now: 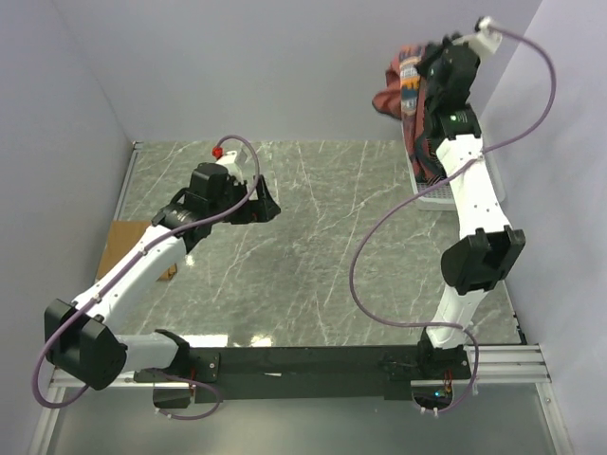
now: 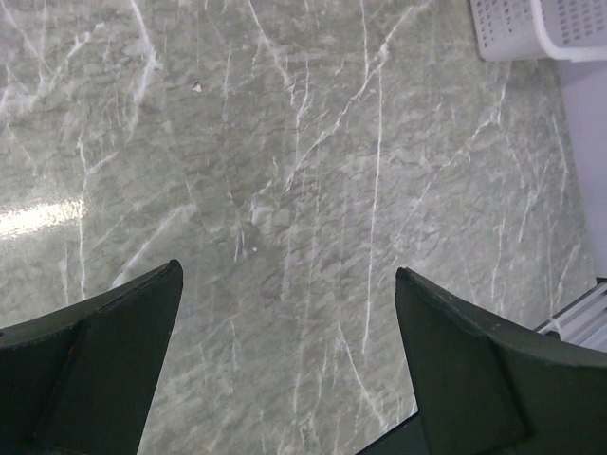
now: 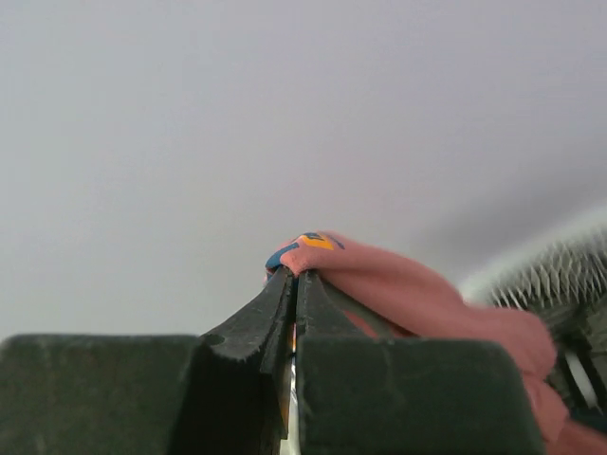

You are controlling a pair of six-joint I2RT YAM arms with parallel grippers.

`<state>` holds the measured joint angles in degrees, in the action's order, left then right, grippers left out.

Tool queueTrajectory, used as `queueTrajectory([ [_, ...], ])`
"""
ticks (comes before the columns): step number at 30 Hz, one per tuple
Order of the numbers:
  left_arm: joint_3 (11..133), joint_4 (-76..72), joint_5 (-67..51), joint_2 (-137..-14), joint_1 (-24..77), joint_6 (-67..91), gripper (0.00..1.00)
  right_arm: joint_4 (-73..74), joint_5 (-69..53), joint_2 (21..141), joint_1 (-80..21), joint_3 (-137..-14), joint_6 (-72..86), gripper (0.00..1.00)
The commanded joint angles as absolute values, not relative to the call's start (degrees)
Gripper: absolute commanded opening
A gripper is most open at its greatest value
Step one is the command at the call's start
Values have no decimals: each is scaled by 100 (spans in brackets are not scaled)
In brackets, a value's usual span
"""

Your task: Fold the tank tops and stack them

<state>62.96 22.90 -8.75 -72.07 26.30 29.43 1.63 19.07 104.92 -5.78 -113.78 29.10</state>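
Observation:
A brick-red tank top (image 1: 389,97) hangs bunched in the air at the back right, above the basket. My right gripper (image 1: 420,68) is raised there and shut on a fold of it. In the right wrist view the jaws (image 3: 295,273) are pressed together on the reddish cloth (image 3: 408,294), which shows a blue and orange print at the pinched edge. My left gripper (image 1: 266,203) hovers over the left middle of the marble table, apart from the cloth. Its fingers stand wide open (image 2: 287,270) with only bare table between them. Another tank top, a dark one, partly shows in the basket.
A white mesh basket (image 1: 434,195) stands at the table's back right edge, partly hidden by my right arm; its corner (image 2: 517,28) and rim (image 3: 555,270) show in the wrist views. A brown cardboard piece (image 1: 121,243) lies at the table's left edge. Grey walls enclose three sides.

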Motion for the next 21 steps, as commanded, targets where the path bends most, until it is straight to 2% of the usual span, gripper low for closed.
queueTrajectory([
  [1, 6284, 1986, -800, -6856, 2637, 3041, 99, 243, 2021, 10054, -1281, -12926, 1672, 0],
  [5, 6232, 1995, -414, -6619, 2506, 3312, 97, 378, 2285, 9818, -2231, -13123, 792, 0],
  [8, 6091, 1934, -159, -6312, 2338, 3585, 96, 378, 2180, 9327, -2872, -12159, 799, 0],
  [10, 6047, 2021, -19, -6241, 2198, 3717, 95, 273, 2258, 8793, -3268, -10781, 922, 3],
  [11, 6021, 2056, -9, -6223, 2154, 3848, 95, 151, 2354, 8580, -3391, -10175, 1210, 10],
  [12, 5986, 2083, -17, -6188, 2110, 3911, 96, 10, 2329, 8352, -3575, -8829, 1369, 20],
  [13, 5959, 2179, -18, -6179, 1996, 3972, 96, -418, 2303, 7932, -3655, -8154, 1554, 37],
  [14, 5889, 2223, -18, -6161, 1917, 4103, 97, -587, 2372, 7754, -3761, -7530, 1825, 44],
  [15, 5854, 2250, -18, -6144, 1838, 4148, 97, -632, 2538, 7604, -3884, -6575, 2002, 47],
  [16, 5793, 2250, -52, -6144, 1663, 4166, 97, -581, 2697, 7315, -3980, -6157, 2248, 53],
  [18, 5626, 2215, -324, -6187, 1469, 4262, 97, -493, 2680, 6841, -4008, -5200, 2732, 58],
  [21, 5414, 1934, -798, -6432, 1257, 4377, 96, -457, 2488, 6417, -4008, -4520, 3137, 65],
])
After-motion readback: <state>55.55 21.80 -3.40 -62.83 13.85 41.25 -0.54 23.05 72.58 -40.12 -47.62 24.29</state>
